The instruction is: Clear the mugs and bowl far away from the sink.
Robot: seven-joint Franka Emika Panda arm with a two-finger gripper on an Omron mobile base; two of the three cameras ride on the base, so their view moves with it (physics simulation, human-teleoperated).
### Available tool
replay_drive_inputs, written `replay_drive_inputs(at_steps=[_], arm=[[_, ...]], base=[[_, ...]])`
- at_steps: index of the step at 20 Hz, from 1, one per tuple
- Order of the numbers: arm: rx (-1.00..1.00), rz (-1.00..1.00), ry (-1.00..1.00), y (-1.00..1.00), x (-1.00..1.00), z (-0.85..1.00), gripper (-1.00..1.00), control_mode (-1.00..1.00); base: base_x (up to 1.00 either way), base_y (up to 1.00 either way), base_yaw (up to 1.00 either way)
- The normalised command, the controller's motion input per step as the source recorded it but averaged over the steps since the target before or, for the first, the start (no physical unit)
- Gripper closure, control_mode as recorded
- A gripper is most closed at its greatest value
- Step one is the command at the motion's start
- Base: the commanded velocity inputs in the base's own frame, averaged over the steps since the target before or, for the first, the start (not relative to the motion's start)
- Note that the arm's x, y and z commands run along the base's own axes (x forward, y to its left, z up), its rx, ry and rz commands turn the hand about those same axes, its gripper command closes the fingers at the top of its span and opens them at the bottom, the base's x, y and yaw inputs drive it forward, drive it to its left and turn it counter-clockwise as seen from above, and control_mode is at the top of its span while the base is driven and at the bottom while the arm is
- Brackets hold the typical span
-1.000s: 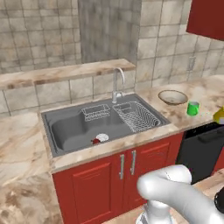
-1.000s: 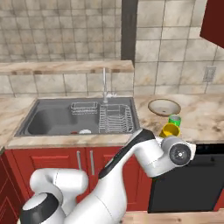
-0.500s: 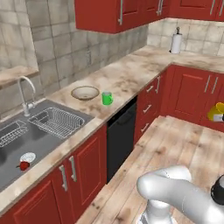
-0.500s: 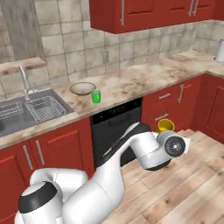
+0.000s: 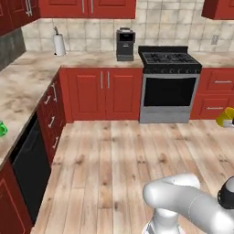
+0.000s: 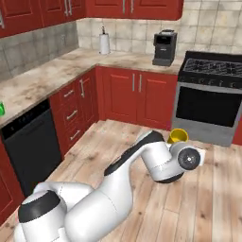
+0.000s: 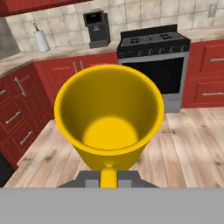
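Note:
My gripper [image 7: 108,178] is shut on the handle of the bright yellow mug [image 7: 109,116], which stands upright and empty close in front of the hand camera. In the right base view the yellow mug [image 6: 178,136] is carried above the wooden floor, in front of the stove. It also pokes in at the right edge of the left base view as the yellow mug [image 5: 226,117]. The green mug [image 5: 2,129] stands on the counter at the far left, seen too as the green mug [image 6: 1,109]. The bowl and the sink are out of view.
A black stove [image 5: 170,57] stands ahead, with a coffee machine [image 5: 124,44] and a paper towel roll [image 5: 58,44] on the marble counter [image 5: 27,82] that runs round the corner. A black dishwasher [image 5: 29,169] is at the left. Wooden floor [image 5: 119,160] lies between.
The whole picture has swung from the sink counter to the stove corner, so the base has turned and driven. The yellow mug stays in my shut gripper.

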Motion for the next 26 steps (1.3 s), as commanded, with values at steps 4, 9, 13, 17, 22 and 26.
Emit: replay_drive_inputs(at_steps=[4,9,13,17,22,26], arm=[[0.00,0.00,0.00,0.00,0.00,0.00,1.00,1.00],[0.00,0.00,0.00,0.00,0.00,0.00,1.00,1.00],[0.00,0.00,0.00,0.00,0.00,0.00,1.00,1.00],[0.00,0.00,0.00,0.00,0.00,0.00,1.00,1.00],[0.00,0.00,0.00,0.00,0.00,0.00,1.00,1.00],[0.00,0.00,0.00,0.00,0.00,0.00,1.00,1.00]], base=[[0.43,0.09,-0.95],[0.69,0.26,-0.87],[1.00,0.68,-0.57],[1.00,0.62,-0.40],[1.00,0.55,-0.19],[1.00,0.43,0.03]])
